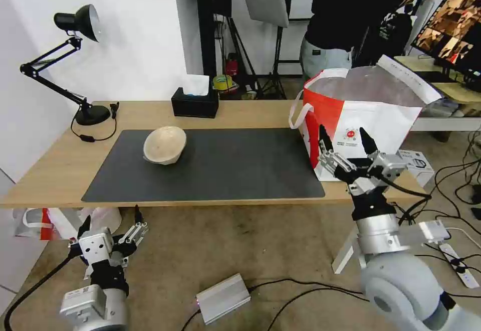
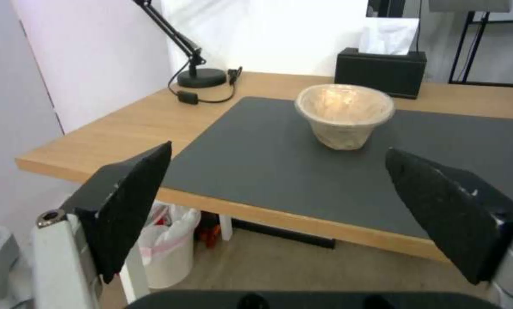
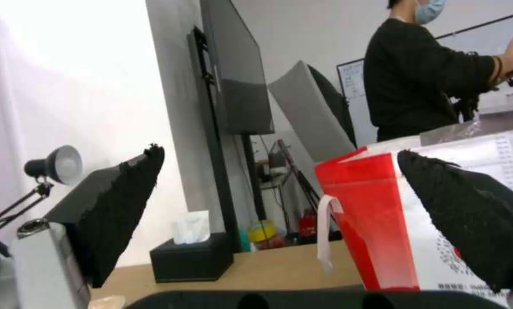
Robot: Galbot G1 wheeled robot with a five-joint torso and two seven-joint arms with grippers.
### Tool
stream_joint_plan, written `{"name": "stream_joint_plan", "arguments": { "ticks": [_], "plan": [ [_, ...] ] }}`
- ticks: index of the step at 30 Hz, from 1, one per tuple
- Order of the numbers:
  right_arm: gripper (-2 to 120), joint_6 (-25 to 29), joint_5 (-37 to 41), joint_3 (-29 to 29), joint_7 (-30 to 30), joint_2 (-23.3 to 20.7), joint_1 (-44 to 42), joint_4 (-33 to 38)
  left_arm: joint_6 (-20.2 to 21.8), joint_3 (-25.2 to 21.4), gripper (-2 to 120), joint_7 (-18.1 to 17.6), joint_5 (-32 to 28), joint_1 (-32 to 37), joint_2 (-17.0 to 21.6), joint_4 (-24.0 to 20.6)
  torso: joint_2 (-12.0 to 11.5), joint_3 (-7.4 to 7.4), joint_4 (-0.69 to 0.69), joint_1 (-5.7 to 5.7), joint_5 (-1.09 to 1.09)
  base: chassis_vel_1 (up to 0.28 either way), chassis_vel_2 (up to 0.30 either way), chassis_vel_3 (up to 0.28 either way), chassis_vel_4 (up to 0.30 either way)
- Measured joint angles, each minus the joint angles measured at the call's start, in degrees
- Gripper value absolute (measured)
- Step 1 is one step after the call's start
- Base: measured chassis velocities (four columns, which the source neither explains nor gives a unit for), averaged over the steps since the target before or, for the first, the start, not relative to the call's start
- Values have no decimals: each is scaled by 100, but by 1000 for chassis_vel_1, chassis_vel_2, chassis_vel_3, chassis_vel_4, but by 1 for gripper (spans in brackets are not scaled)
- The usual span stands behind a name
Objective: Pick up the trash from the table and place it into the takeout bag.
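Reaching for the beige pulp bowl [image 1: 165, 144] on my worktop's dark grey mat [image 1: 225, 168], I'd raise the left gripper [image 1: 111, 230], jaws open; right gripper [image 1: 346, 149] empty, jaws open.

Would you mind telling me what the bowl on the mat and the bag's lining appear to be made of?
The beige bowl looks like moulded pulp: a matte, slightly mottled, fibrous surface. The takeout bag seems lined with silver foil, shiny and crinkled at its open top; its white and red outside looks smooth, possibly a coated fabric.
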Motion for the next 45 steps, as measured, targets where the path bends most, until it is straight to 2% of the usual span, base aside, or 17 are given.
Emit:
{"name": "stream_joint_plan", "arguments": {
  "ticks": [21, 45],
  "plan": [
    [100, 281, -1211, -143, 156, 394, -904, -89, -80, 22, 100, -6, 44, 47, -9, 0, 0, 0, 0, 0, 0, 0, 0, 0, 0],
    [100, 463, -1755, -127, 355, 394, -1357, -322, -84, 30, 100, -6, 40, 33, 5, 0, 0, 0, 0, 0, 0, 0, 0, 0, 0]
  ]
}}
